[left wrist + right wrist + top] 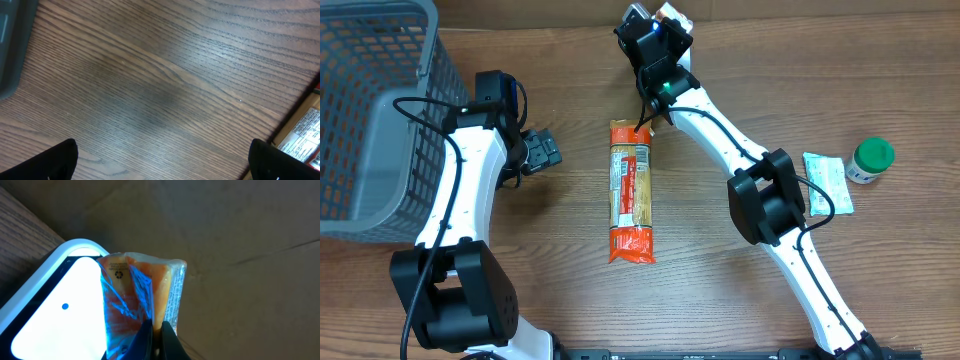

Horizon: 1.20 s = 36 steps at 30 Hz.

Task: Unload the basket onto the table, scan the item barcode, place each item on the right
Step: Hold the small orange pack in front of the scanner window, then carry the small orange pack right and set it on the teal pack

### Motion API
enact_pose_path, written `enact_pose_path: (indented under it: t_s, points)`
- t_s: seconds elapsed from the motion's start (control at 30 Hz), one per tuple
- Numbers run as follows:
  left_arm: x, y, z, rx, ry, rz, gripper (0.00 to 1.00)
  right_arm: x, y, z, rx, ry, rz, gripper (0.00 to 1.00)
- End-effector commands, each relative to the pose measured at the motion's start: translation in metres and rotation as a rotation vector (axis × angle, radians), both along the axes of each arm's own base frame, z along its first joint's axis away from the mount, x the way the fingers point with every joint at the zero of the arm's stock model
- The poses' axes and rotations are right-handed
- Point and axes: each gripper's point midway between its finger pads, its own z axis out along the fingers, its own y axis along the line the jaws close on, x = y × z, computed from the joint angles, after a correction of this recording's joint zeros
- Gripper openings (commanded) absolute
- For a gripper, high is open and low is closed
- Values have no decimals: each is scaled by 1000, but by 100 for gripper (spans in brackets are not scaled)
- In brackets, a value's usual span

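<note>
Lit scanner window [50, 320], just left of my right gripper [157, 330], which is pinched on the orange packet [135, 295] rising above its tips. I should turn the coded face squarely toward the window. My left gripper [167, 162] hangs spread wide. No barcode is visible, and the packet's lower end is hidden.

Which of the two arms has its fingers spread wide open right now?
The left gripper: its fingers stand far apart above bare table, holding nothing. The right gripper is pinched shut on an orange packet.
</note>
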Motion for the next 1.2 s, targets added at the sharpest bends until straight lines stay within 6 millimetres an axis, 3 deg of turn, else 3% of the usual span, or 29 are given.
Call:
enact_pose_path:
  t_s: [0.0,0.17,0.33,0.53,0.67,0.8,1.0,1.17]
  points:
    - [2,1,3,12,-9,-12,100,-4,8,23,28,-37,7,4]
    - [2,1,3,12,-9,-12,100,-13,3,91,177,-135,-25,3]
    - [2,1,3,12,-9,-12,100,-42,-17,159,356,-165,-85,4]
    - [2,1,3,12,-9,-12,100,-103,-62,195,417,-32,-190,4]
    - [2,1,3,12,-9,-12,100,-146,-91,193,514,127,-252,4]
    - [2,1,3,12,-9,-12,100,-184,-127,174,667,329,-369,4]
    - [2,1,3,12,-9,-12,100,-218,-195,145,805,508,-638,4]
    - [2,1,3,12,-9,-12,100,-233,-200,139,954,692,-561,4]
